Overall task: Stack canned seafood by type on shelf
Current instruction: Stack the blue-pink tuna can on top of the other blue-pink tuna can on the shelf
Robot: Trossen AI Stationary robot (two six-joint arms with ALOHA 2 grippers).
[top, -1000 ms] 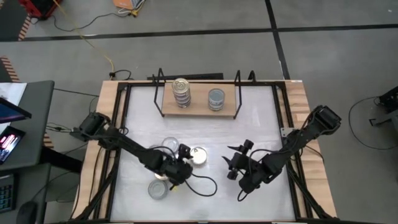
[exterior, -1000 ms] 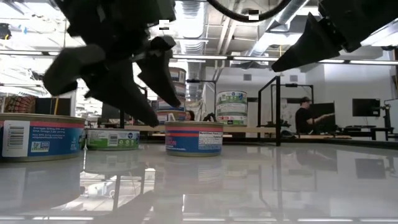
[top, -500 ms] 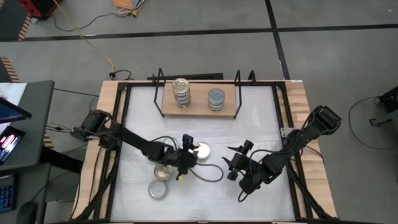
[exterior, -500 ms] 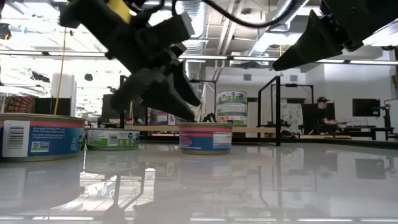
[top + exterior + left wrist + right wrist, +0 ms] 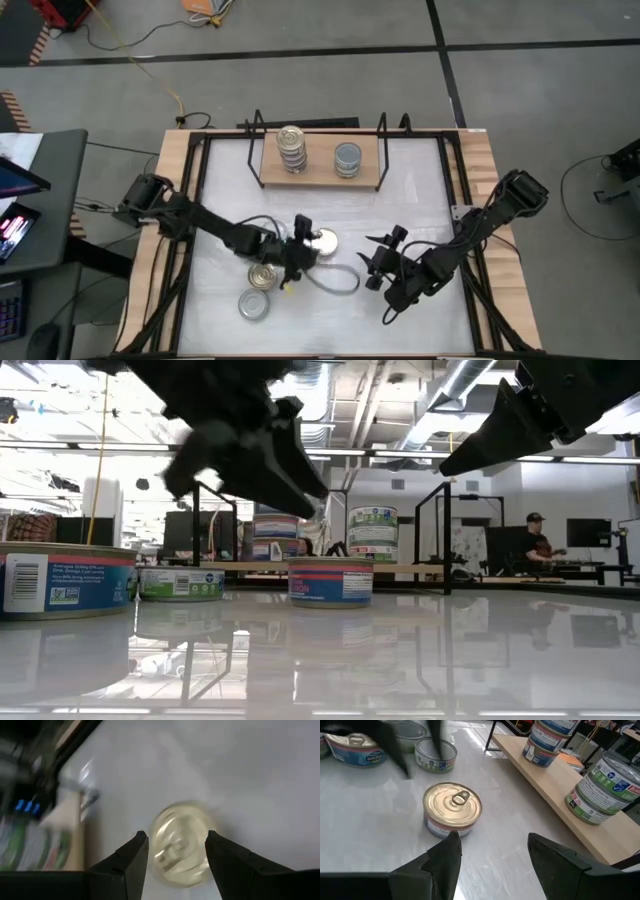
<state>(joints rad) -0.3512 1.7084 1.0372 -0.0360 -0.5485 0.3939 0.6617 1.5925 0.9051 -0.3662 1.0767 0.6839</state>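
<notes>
Above gold-topped tin point(image 5: 181, 845), left tool point(image 5: 176, 851)

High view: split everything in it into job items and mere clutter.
Job items:
- shelf
- gold-topped stack and grey-topped stack on it
- gold-topped tin by the open left gripper
- middle loose tin
- front loose tin
- right gripper, idle

Clutter:
- yellow cable on the floor
- side desk with screens
</notes>
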